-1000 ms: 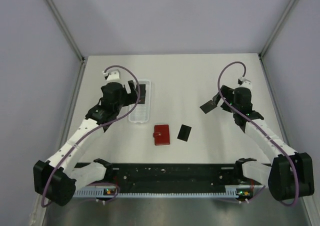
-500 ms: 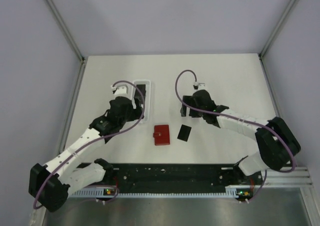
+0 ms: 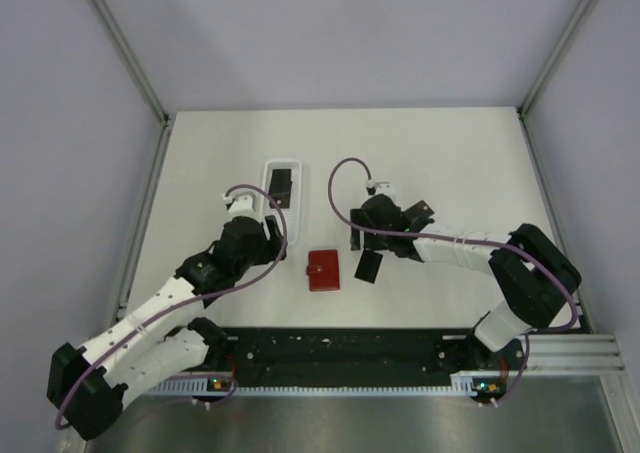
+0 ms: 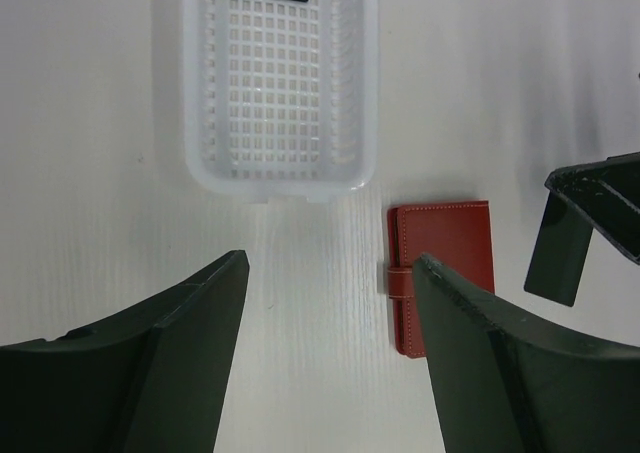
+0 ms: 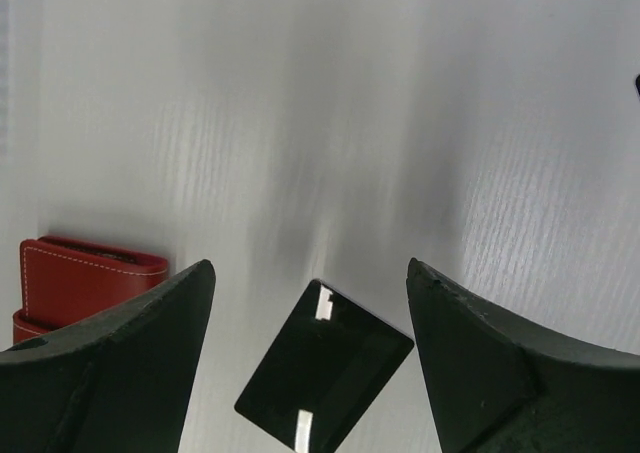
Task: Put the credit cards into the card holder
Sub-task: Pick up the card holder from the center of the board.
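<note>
Under the spread, empty right fingers (image 5: 110,363), a thin black rectangular card (image 5: 322,368) lies beside a closed red folding wallet (image 5: 85,273); left fingers (image 4: 150,373) likewise gape empty.

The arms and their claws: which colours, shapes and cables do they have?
The left arm and the right arm have white links and bulky black joints. A thin purple cable loops over each wrist. The left claw and the right claw each have two broad, matt black, wedge-shaped fingers.
</note>
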`<state>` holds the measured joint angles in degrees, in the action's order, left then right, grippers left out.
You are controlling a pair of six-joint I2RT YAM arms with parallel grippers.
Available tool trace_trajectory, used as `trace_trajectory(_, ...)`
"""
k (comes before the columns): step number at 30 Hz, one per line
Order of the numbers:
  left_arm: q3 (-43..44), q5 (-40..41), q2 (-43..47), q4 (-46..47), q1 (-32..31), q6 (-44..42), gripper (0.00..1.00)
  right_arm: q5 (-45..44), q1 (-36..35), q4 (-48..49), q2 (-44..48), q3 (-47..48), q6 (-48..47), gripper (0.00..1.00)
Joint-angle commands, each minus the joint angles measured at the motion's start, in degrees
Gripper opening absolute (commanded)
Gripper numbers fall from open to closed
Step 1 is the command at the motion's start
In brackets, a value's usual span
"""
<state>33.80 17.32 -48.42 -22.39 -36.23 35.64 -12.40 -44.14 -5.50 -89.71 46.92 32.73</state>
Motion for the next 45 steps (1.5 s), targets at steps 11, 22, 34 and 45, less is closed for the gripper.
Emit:
trace_trajectory(11,-3.83,-0.88,-2.38,4.72,-6.84,4.26,0.68,13.96,-0.77,6.88,3.32,-2.09,-1.61,0.71)
trace_trajectory(22,-7.35,-3.43,-4.83,10.35,-8.16,5.85,0.61,20.13,-3.76,14.1,-0.99,-4.46,4.62,0.64)
trace_trajectory(34,-8.31,-4.4,-7.56,13.86,-9.03,6.11,0.54,23.48,-5.34,20.7,-5.91,-7.45,10.07,0.56)
trace_trajectory(45,-9.98,-5.98,-13.79,18.7,-9.48,6.46,0.43,23.21,-5.87,23.51,-8.11,-9.91,12.97,0.44)
